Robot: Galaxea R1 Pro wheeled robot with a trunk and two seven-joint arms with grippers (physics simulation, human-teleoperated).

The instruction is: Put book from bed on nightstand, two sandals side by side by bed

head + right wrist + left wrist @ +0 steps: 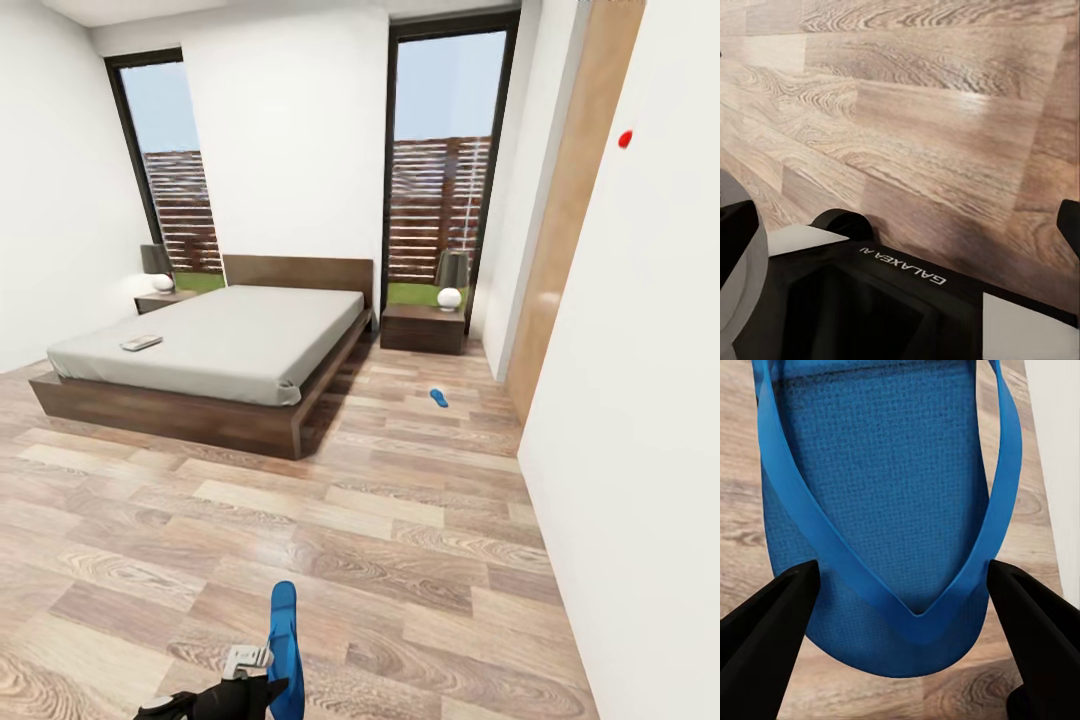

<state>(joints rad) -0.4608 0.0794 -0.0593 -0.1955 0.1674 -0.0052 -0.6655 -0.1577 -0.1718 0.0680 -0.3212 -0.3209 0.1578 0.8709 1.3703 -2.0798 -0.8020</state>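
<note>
Left wrist view: one blue sandal [881, 502] is clamped between the left gripper's [900, 607] fingers [765, 615]; it should be carried level toward the second sandal [438, 397] beside the bed [215, 340]. The right fingers are open and empty.

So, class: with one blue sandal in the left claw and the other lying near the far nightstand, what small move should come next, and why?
Probably drive forward toward the bed, keeping the left claw shut on the held sandal. The other sandal lies across the floor near the nightstand, so the pair is apart.
</note>
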